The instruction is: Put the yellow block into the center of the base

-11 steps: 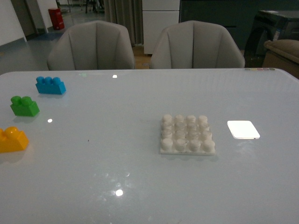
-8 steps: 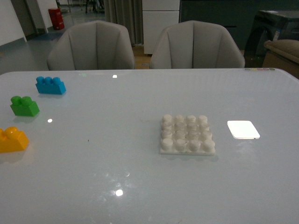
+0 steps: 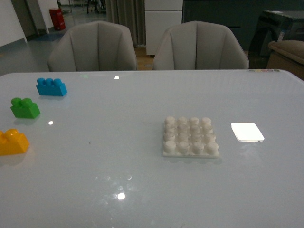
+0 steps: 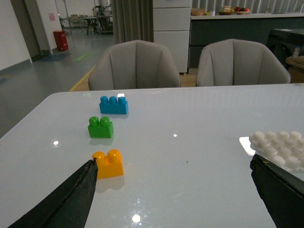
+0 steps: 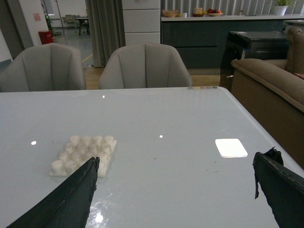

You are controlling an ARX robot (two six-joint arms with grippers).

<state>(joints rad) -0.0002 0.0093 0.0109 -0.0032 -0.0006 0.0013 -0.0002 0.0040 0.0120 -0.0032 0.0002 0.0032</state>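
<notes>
- our left gripper (image 4: 173,161) stood spread wide, with only bare table between its fingers (image 4: 71,199) and nothing held.
- our right gripper (image 5: 175,159) was spread just as wide and also held nothing.
- in the left wrist view, the yellow block (image 4: 108,163) sat on the table just ahead of one left fingertip. it was off to that side of the gap, not centred in it.
- its two studs lay side by side, so its long axis ran across the table, roughly along the near edge.
- in the front view it sat at the table's far left, nearest us in a row with the green brick (image 4: 100,127) and the blue three-stud brick (image 4: 114,105) beyond.
- the studded base (image 3: 191,137) lay right of centre, well apart from the block, with no brick on it. the white square (image 3: 247,131) near it on the right was only a lamp's reflection.
- we judged the left arm the nearer one. it would need to shift sideways to centre the block between its fingers.
</notes>
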